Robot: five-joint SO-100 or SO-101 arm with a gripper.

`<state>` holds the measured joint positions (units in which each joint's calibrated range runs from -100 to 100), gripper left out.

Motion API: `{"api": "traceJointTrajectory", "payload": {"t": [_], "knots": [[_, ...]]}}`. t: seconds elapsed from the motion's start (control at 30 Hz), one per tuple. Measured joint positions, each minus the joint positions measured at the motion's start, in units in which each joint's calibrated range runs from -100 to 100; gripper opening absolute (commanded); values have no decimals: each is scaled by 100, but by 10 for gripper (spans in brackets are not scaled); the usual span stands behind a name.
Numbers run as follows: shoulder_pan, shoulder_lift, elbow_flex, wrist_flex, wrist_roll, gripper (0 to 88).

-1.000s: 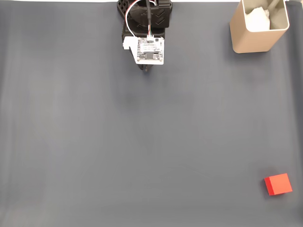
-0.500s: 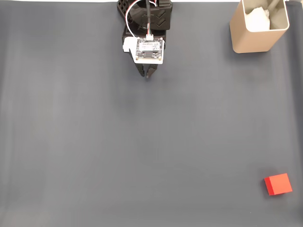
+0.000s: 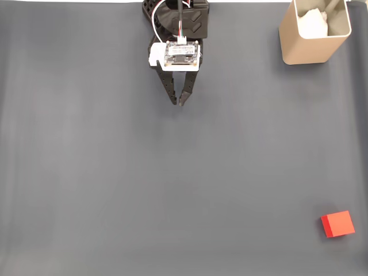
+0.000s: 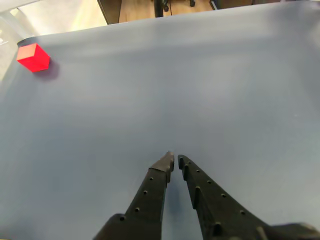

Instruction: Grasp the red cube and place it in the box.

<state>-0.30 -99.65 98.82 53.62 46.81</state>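
— Where the fixed view is taken as the guide, what is found nearest the bottom edge?

— The red cube is seen there, at the lower right, resting flat on the dark grey table with nothing touching it. In the wrist view the same cube is shown at the upper left, close to the table's far edge, one corner turned toward the camera.

— And what is met further up the table?

— A wide stretch of bare grey surface is crossed first. Then the pincer is reached, at the upper middle of the fixed view, well apart from the cube. Its two black fingers are pointed down the picture and are drawn together at the tips.

— Is it shut completely?

— Almost. In the wrist view the pincer is shown with only a thin slit left between the fingertips, and nothing is held between them. A white circuit board with red and white wires is carried above the fingers.

— Where is the box placed?

— The box is stood at the upper right of the fixed view, upright, well to the right of the pincer and far from the cube. Something pale and crumpled is seen inside it; what it is cannot be told.
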Motion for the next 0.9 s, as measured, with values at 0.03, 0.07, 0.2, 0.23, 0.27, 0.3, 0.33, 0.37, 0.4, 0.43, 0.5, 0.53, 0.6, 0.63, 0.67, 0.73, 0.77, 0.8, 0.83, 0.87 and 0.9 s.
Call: {"api": "traceJointTrajectory", "payload": {"t": [0.03, 0.07, 0.2, 0.23, 0.27, 0.3, 0.33, 0.37, 0.4, 0.43, 0.5, 0.53, 0.6, 0.63, 0.67, 0.73, 0.77, 0.8, 0.83, 0.87, 0.9], "knots": [[0, 0, -45, -56, 15, 0], [0, 0, -72, -111, 15, 0], [0, 43, -163, -199, 29, 0], [0, 78, -199, -215, 29, 0], [7, 122, -253, -215, 29, 0], [7, 165, -316, -215, 34, 0], [7, 234, -416, -215, 44, 0], [7, 330, -524, -215, 54, 0], [7, 460, -651, -215, 54, 0], [7, 591, -796, -215, 54, 0], [7, 947, -1148, -207, 73, 0], [7, 1155, -1347, -191, 78, 0], [-7, 1581, -1736, -159, 83, 0], [-30, 1780, -1926, -143, 93, 0], [-52, 1989, -2125, -119, 98, 0], [-104, 2380, -2514, -48, 98, 0], [-134, 2605, -2731, -16, 93, 0], [-163, 2831, -2948, 24, 93, 0], [-178, 3031, -3146, 56, 83, 0], [-200, 3248, -3354, 88, 73, 0], [-230, 3456, -3553, 111, 73, 0]]}}
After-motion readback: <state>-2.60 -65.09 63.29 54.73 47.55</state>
